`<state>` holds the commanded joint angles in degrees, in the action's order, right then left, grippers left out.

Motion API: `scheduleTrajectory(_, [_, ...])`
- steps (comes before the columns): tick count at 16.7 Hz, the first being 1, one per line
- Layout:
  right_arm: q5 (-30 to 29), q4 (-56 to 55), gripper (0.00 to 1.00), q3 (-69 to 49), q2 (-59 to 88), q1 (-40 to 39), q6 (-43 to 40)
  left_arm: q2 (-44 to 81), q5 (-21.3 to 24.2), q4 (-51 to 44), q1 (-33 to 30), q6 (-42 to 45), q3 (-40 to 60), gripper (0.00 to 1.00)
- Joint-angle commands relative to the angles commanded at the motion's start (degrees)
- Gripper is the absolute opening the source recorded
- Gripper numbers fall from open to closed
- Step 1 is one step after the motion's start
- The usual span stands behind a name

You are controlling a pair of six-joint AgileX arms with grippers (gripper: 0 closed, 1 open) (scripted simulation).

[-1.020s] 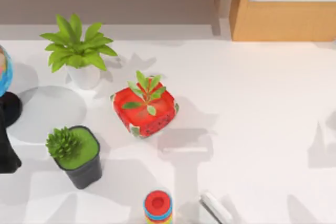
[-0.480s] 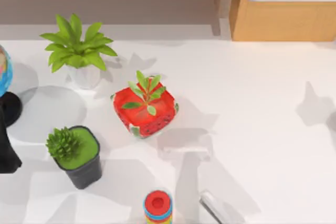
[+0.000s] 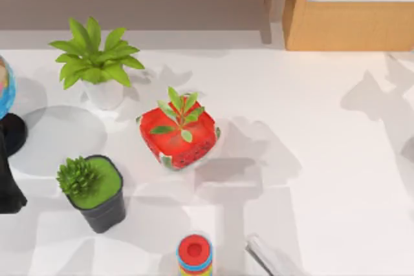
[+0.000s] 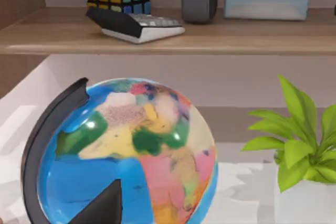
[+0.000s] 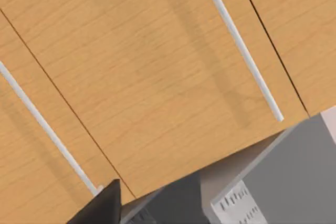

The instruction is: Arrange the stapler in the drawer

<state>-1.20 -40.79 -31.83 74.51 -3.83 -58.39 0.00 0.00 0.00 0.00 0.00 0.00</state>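
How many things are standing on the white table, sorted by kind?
Potted plants: 3, in a white pot, a red pot and a black pot
Globe: 1
Ring stack: 1
Stapler: 1
Total: 6

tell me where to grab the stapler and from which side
Grip the stapler across its narrow width near the middle, coming straight down from above. It is a slim bar lying flat on the table, slanted at the front edge, so its long sides are the ones to pinch. The stack of rings stands close beside it, so turn the fingers to match the slant. Part of it runs out of view.
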Motion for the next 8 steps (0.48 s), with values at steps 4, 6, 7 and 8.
scheduleTrajectory(4, [-1.9,-7.9,1.00,-5.8,13.8,-2.0,-9.7,0.0,0.0,0.0,0.0,0.0,0.0,1.00])
scheduleTrajectory(6, [-2.9,-11.9,1.00,-8.8,20.3,-3.0,-14.0,0.0,0.0,0.0,0.0,0.0,0.0,1.00])
scheduleTrajectory(7, [-3.3,-14.0,1.00,-10.3,24.3,-3.5,-16.3,0.0,0.0,0.0,0.0,0.0,0.0,1.00])
scheduleTrajectory(8, [-3.8,-16.1,1.00,-11.9,28.4,-4.0,-18.7,0.0,0.0,0.0,0.0,0.0,0.0,1.00])
